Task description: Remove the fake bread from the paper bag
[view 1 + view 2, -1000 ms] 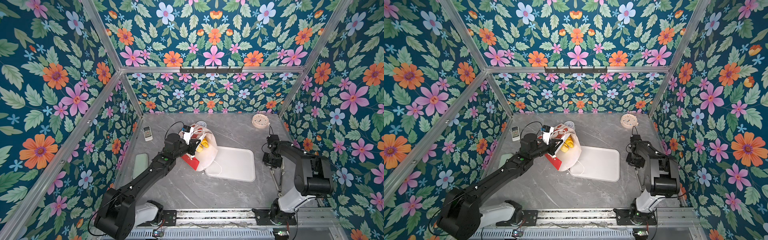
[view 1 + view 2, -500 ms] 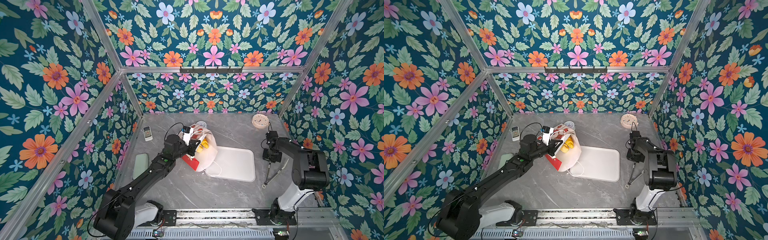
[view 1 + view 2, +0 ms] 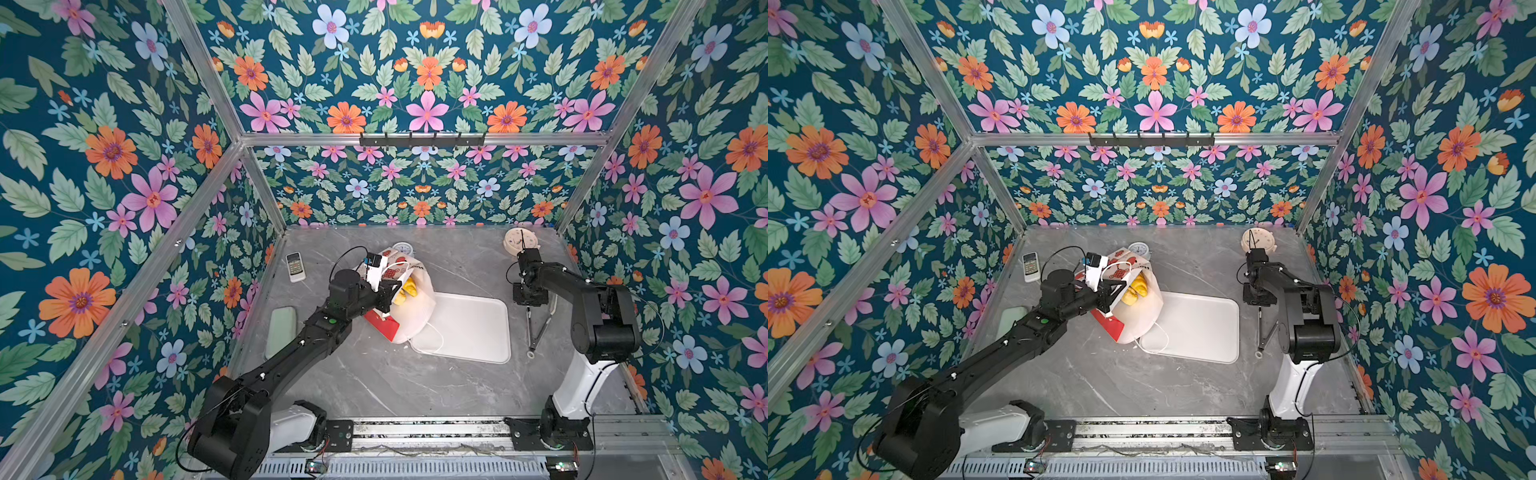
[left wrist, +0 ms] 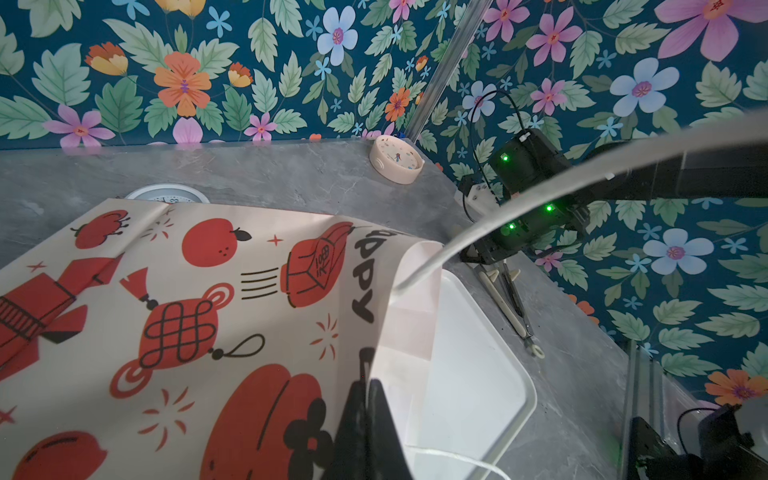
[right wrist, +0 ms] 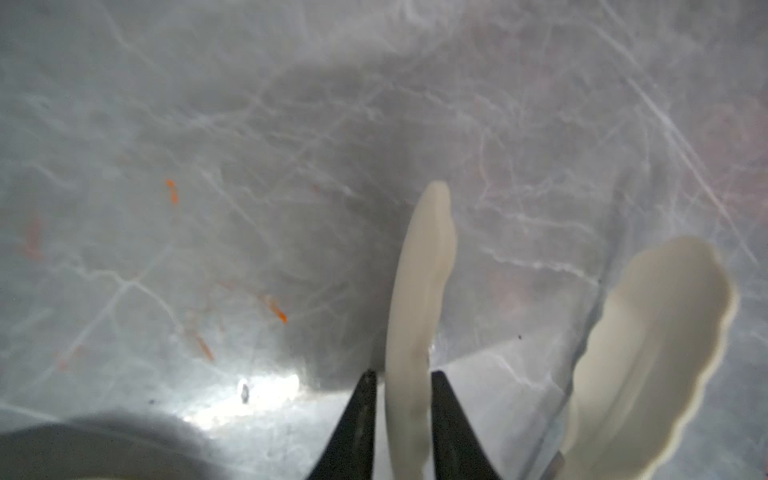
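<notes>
The paper bag (image 3: 415, 318) (image 3: 1144, 318) lies tilted with its white mouth over the left end of the white tray (image 3: 469, 328) (image 3: 1200, 328). Yellow fake bread (image 3: 405, 291) (image 3: 1136, 289) shows inside the mouth. My left gripper (image 3: 392, 287) (image 3: 1115, 289) (image 4: 368, 384) is shut on the bag's rim (image 4: 386, 332), holding the mouth up. My right gripper (image 3: 528, 301) (image 3: 1258, 301) (image 5: 401, 376) hangs low over the table, right of the tray. Its jaws stand slightly apart on either side of one cream arm of the tongs (image 5: 419, 270), with thin gaps showing.
The tongs (image 3: 536, 328) (image 3: 1266, 332) (image 4: 511, 303) lie on the grey table right of the tray. A remote control (image 3: 295, 267) and a pale green pad (image 3: 281, 332) sit at the left. A white dial (image 3: 402, 248) stands behind the bag and a beige round dish (image 3: 517, 240) at back right.
My right gripper has shifted a little toward the back over the tongs, and its jaws are about as far apart as before. The left arm and bag have not moved.
</notes>
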Controlling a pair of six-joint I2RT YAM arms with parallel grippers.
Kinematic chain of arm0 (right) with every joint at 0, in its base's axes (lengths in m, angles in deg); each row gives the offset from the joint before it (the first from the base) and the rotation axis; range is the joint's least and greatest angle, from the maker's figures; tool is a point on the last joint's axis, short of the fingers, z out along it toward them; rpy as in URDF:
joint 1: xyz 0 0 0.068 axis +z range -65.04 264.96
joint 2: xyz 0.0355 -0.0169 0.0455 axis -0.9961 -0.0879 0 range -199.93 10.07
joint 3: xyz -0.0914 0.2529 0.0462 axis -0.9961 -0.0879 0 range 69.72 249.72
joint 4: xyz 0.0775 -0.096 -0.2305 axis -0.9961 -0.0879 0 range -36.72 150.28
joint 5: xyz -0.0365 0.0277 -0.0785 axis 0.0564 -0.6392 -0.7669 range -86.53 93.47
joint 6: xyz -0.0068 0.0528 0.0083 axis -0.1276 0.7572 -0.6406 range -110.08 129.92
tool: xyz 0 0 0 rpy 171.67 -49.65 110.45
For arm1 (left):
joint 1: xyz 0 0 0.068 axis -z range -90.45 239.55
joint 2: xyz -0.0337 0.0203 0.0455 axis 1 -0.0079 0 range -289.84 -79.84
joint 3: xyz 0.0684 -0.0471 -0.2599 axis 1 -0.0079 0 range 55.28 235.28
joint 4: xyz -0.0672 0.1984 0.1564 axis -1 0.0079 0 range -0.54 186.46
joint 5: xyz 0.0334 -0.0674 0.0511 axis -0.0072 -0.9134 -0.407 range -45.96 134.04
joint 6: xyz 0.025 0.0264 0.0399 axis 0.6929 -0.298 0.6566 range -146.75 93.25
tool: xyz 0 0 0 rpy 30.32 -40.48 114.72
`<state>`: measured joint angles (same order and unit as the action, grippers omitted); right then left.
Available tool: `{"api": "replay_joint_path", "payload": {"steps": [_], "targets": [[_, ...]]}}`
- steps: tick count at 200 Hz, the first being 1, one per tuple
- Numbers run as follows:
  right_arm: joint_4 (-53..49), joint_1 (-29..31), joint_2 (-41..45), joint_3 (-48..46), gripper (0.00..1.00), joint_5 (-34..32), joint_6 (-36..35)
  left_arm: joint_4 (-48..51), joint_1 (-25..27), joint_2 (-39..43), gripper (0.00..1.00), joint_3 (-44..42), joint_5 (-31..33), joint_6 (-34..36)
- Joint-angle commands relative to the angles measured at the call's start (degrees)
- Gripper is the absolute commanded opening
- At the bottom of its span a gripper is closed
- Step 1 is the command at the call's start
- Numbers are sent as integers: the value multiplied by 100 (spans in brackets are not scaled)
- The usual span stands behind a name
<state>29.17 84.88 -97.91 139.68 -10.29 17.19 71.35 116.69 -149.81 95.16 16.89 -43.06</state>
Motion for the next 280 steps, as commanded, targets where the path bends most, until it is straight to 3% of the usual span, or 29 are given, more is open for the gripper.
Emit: {"api": "replay_joint_path", "payload": {"steps": [1,27,43,51,75,110,139,202,257,280], "targets": [[71,8,17,34,52,-50,-138,-324,-7,-33,0,12,-93,23],[346,67,628,-382,74,90,55,-342,-7,-51,0,20,-104,20],[502,246,1353,-818,93,-29,261,-325,-7,-34,0,27,-96,20],[474,333,1752,-1019,99,-73,441,-316,-7,-19,0,31,-76,15],[-64,374,2596,-1501,99,-164,1129,-273,-6,41,0,55,-54,28],[-1087,365,3034,-1820,95,-241,1754,-203,-12,98,0,95,-55,43],[-1185,336,2881,-1923,87,-286,1752,-184,-6,97,0,125,-47,45],[-1084,109,2507,-1959,85,177,1796,67,-11,86,0,280,74,96],[-1001,-91,2117,-1840,81,555,1622,529,0,-65,0,584,555,330],[-902,-90,1825,-1738,76,542,1594,580,2,-122,0,644,600,367]]}}
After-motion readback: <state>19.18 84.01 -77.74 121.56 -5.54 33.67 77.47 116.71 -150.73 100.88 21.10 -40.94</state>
